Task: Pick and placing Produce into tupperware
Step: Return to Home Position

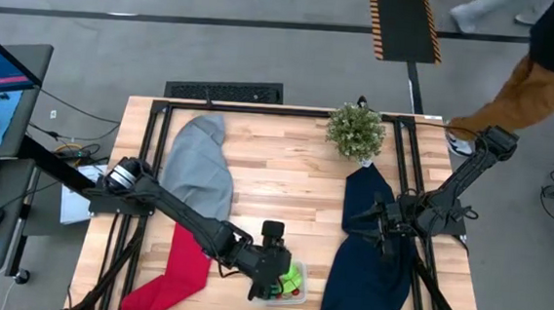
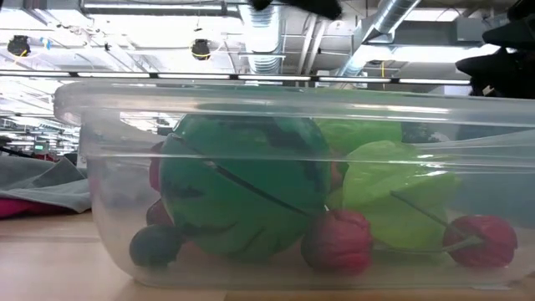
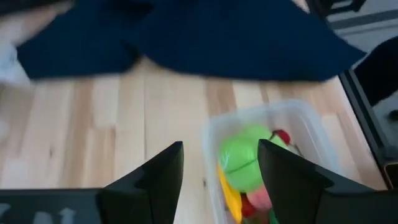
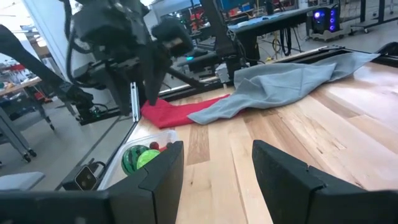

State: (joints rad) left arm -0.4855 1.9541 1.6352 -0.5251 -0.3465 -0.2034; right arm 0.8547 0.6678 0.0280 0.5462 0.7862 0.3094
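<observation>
While the left gripper (image 1: pixel 270 277) hangs just over the small clear rounded-rectangular plastic tupperware (image 1: pixel 301 295) at the edge of the light wooden bench (image 1: pixel 276 165), its fingers are part open with nothing between them, so this looks like a gripper done with dropping off. Look inside the tupperware: the dark green striped toy melon ball (image 2: pixel 242 192) leans against a pale green leafy toy vegetable (image 2: pixel 393 201), with small red toy cherries (image 2: pixel 338 242) wedged low beside them. The walls pen everything in, and no stray produce shows on the wood. Well off to the right, the right gripper (image 4: pixel 214 152) is also part open and empty above the dark navy cloth (image 1: pixel 367 259). For pulling back, the left arm has the red cloth (image 1: pixel 176 275) and the grey cloth (image 1: pixel 198 169) beneath its line. The bushy green potted plant (image 1: pixel 355 131) stands well apart at the opposite edge, no obstacle by my reckoning.
</observation>
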